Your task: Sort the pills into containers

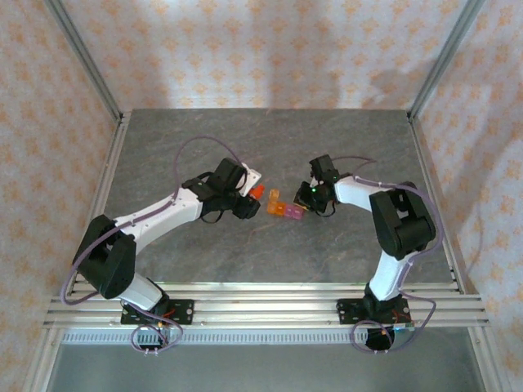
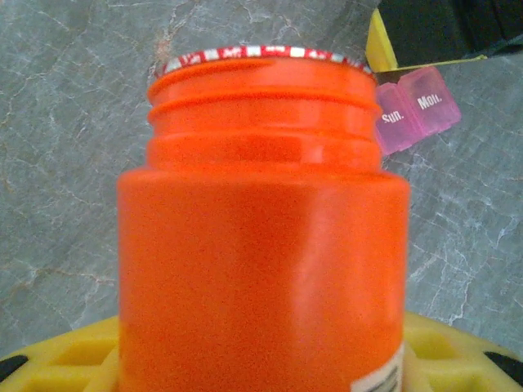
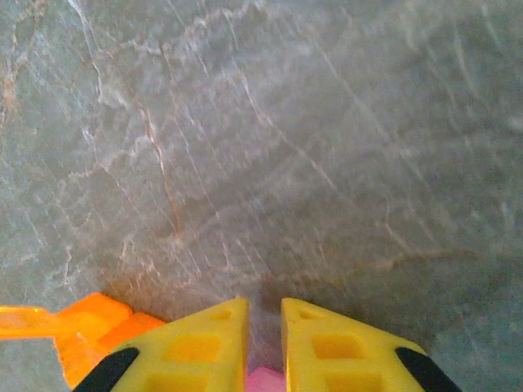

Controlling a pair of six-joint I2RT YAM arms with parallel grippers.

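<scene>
Between the yellow fingers [image 2: 61,359] of the L gripper [image 1: 245,198] an orange bottle [image 2: 261,245] is gripped by its body. Its cap is off, a red-and-white foil rim is seen at the mouth, and the mouth is pointed away from the wrist. Just beyond, on the grey table [image 1: 180,147], the containers [image 1: 284,209] are laid flat between both arms, orange end toward the L arm, pink end toward the R. Pink cells marked "Sun." and "Mon." can be read in the L wrist view. The R gripper [image 3: 263,304] is closed at the pink end, fingers almost touching. A bit of pink is seen in the gap, but whether it's pinched can't be told.
</scene>
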